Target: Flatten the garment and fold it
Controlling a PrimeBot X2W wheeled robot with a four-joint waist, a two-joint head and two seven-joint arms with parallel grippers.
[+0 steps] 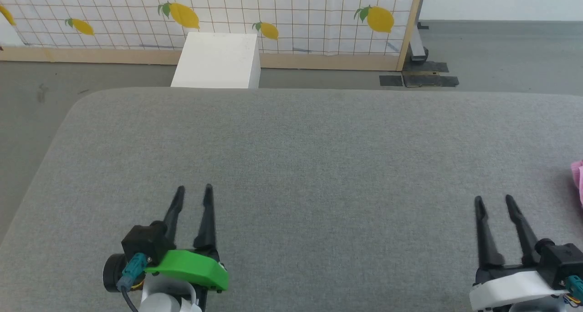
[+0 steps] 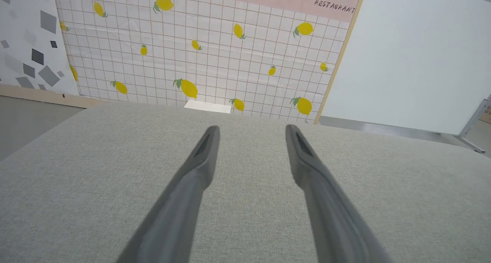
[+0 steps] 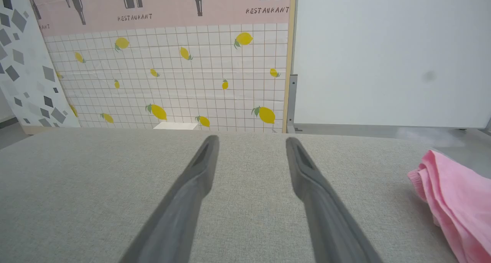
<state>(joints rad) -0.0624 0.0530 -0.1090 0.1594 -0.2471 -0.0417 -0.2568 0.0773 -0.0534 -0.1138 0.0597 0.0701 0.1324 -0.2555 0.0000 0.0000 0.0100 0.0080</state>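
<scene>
Lying folded in layers on the grey surface [image 1: 291, 143], the pink garment [image 1: 577, 180] is being presented rightward of the right gripper [image 1: 493, 199], the nearer one; it and the left gripper [image 1: 195, 188] are being held parted, empty.

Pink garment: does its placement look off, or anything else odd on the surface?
Yes: the light pink cloth garment lies folded in layers at the far right of the grey fabric surface, off-centre, right of the open right gripper and apart from it. Nothing else stands out.
</scene>
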